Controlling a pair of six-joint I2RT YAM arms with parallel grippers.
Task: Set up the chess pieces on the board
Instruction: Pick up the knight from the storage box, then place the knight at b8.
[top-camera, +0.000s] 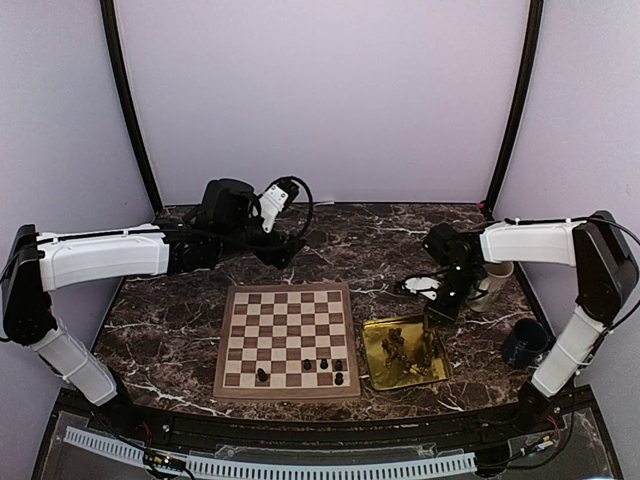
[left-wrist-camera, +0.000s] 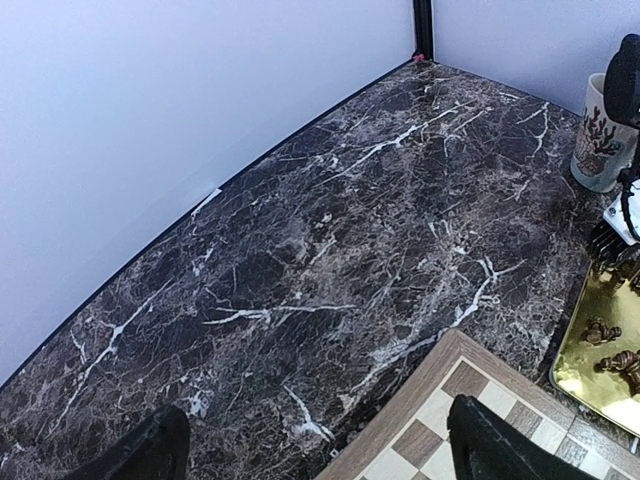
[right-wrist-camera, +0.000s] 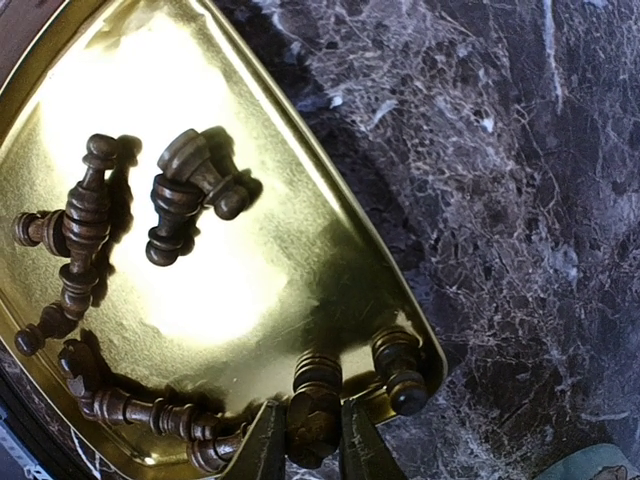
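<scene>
The board (top-camera: 288, 300) lies mid-table with several dark chess pieces (top-camera: 323, 366) standing along its near rows. More chess pieces (right-wrist-camera: 190, 195) lie tipped over in the gold tray (right-wrist-camera: 250, 290) to the board's right. My right gripper (right-wrist-camera: 313, 440) reaches into the tray's far corner, shut on one upright piece (right-wrist-camera: 315, 400), a finger pressed against each side. A second piece (right-wrist-camera: 400, 370) stands just beside it. Above the marble by the middle of the board's far edge, my left gripper (left-wrist-camera: 315, 440) stands open and holds nothing.
A cream patterned mug (top-camera: 492, 283) and a dark blue cup (top-camera: 524, 342) stand right of the tray (top-camera: 372, 330). Cables lie near the right wrist. The dark marble table ends at lilac walls behind and on both sides.
</scene>
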